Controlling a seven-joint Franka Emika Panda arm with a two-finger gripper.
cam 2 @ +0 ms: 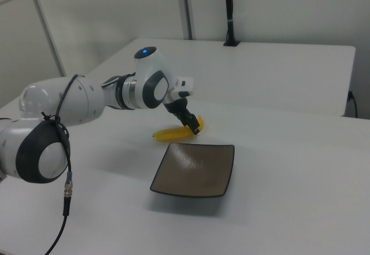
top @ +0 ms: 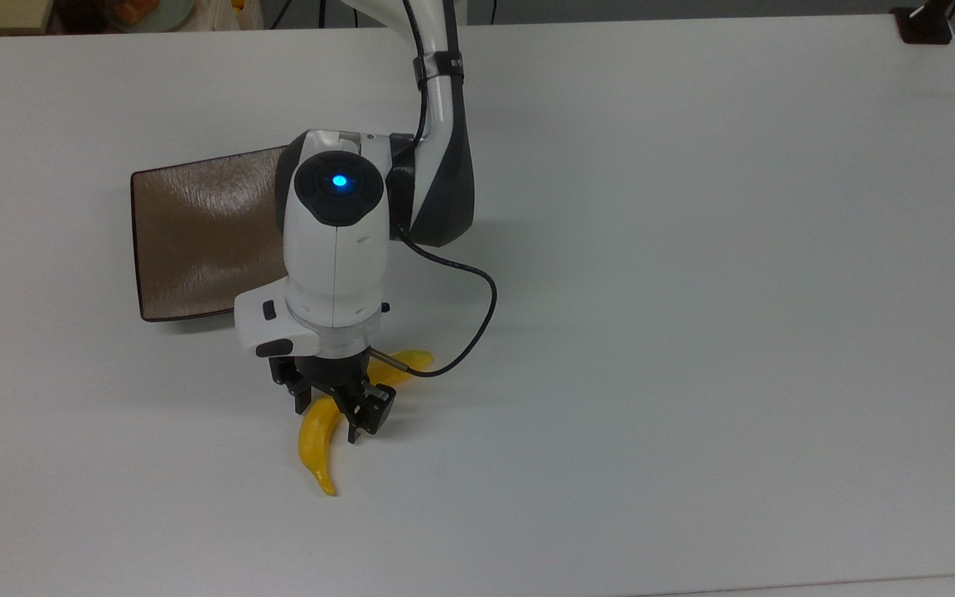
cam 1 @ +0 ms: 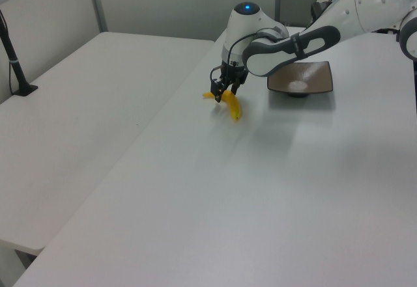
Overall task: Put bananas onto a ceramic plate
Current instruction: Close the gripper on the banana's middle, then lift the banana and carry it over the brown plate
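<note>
The arm's black two-finger tool (top: 332, 410) is spread apart, one finger on each side of the smooth, bright yellow curved banana (top: 317, 433), low over its middle and gripping nothing as yet. The banana lies flat on the white counter (top: 693, 290); in the top view its pointed end aims toward six o'clock and its other end pokes out from under the wrist toward two o'clock. The square, glossy brown ceramic plate (top: 196, 236) sits bare at about eleven o'clock from the banana in that view, near it but not touching.

The step in hand looks like the grasp. To do it well, the fingers should be right down beside the fruit before they shut, so they squeeze its thickest part across the curve and not its upper surface, where the smooth skin could slip out. A central hold should stop the banana swinging when lifted. The lift should clear the plate's upturned rim before the carry toward eleven o'clock.
</note>
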